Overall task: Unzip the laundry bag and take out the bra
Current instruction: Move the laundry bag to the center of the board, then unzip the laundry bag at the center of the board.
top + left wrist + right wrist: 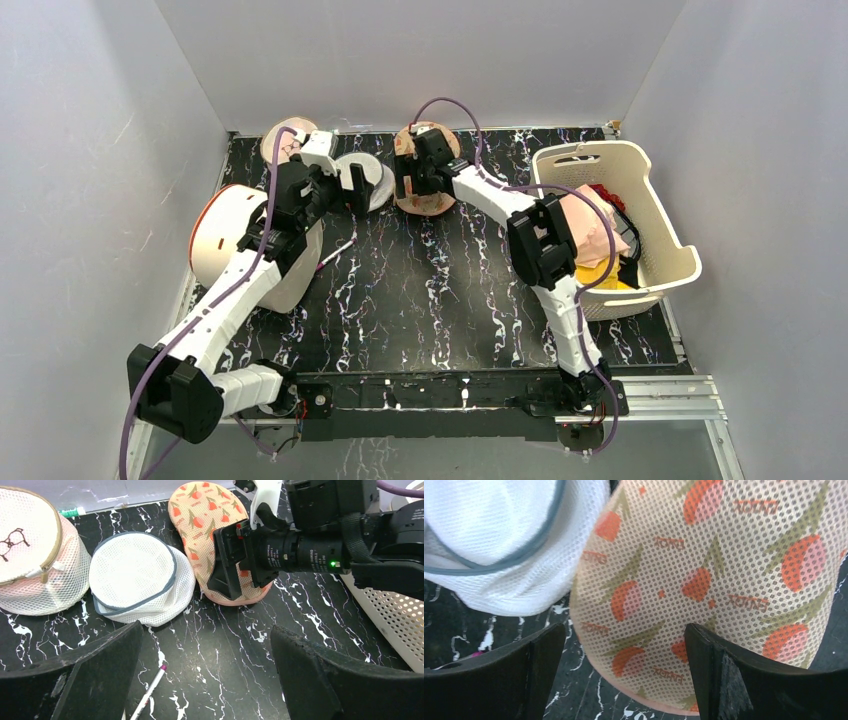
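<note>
Plain white walls (100, 150), blk marble-look table (440, 300), even light

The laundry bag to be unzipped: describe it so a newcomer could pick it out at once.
On the black marbled table, look along the far edge, left of the white basket. The laundry bag lies there under the right gripper, beside the round white mesh pouch. Unlike that pouch, it is elongated, peach-tan, with red prints.

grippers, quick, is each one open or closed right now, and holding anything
left gripper: open, holding nothing.
right gripper: open, above the laundry bag, holding nothing.
</note>
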Tool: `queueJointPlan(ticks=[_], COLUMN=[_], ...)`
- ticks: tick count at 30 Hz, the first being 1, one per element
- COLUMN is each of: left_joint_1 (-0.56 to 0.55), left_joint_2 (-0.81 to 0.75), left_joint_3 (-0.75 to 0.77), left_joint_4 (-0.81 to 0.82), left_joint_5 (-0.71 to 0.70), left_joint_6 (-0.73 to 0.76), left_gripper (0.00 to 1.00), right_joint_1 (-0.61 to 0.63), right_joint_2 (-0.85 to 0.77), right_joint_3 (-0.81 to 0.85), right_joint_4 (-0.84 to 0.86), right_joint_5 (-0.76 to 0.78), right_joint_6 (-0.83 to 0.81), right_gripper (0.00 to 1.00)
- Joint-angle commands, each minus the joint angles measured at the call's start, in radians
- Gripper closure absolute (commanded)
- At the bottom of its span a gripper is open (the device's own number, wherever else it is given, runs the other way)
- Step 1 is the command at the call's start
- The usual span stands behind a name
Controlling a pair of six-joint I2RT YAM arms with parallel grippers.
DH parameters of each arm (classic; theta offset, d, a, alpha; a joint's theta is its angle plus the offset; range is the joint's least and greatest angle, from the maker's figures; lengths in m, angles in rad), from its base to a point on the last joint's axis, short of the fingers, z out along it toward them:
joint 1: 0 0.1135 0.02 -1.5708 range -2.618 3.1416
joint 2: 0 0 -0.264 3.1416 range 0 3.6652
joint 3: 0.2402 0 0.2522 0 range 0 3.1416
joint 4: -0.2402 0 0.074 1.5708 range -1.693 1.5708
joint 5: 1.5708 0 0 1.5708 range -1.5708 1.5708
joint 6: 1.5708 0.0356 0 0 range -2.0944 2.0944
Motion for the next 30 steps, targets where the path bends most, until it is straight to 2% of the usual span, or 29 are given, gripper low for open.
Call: queueJointPlan(ticks=[1, 4, 8, 13, 18, 20, 23, 26, 30], left_joint_1=[-0.005, -0.005, -0.005, -0.005, -0.005, -0.005, -0.006, -0.013, -0.050], left_joint_2=[0.008, 0.018, 0.030, 0.049, 0.074, 0.081, 0.096, 0.102, 0.086], left_joint_3=[0.029, 0.032, 0.036, 0.034, 0.039, 0.037, 0.028, -0.010, -0.129], left_joint_4=[0.015, 0.015, 0.011, 0.016, 0.017, 0.024, 0.048, 0.119, 0.295], left_joint_5=[0.022, 0.033, 0.042, 0.059, 0.091, 0.120, 0.208, 0.293, 0.409], left_joint_6=[0.008, 0.002, -0.005, -0.017, -0.031, -0.031, -0.015, -0.004, 0.049], left_gripper=[0.02, 0.02, 0.02, 0.01, 0.02, 0.02, 0.13, 0.14, 0.12], right_joint_1=[-0.026, -0.031, -0.031, -0.028, -0.027, -0.028, -0.027, -0.028, -0.028], right_joint_2=[0.030, -0.019, -0.139, -0.353, -0.568, -0.655, -0.780, -0.907, -1.068], right_joint_3=[0.040, -0.073, -0.330, -0.643, -0.858, -0.908, -0.928, -0.902, -0.874], right_joint_4=[-0.064, -0.040, 0.014, 0.077, 0.059, 0.046, 0.006, -0.047, -0.066], right_joint_5=[0.034, 0.020, -0.040, -0.114, -0.148, -0.164, -0.157, -0.113, -0.037], right_joint_6=[-0.015, -0.006, 0.029, 0.039, -0.013, -0.031, -0.044, -0.051, -0.047], right_gripper=[0.11, 0.11, 0.10, 0.09, 0.09, 0.08, 0.08, 0.06, 0.04])
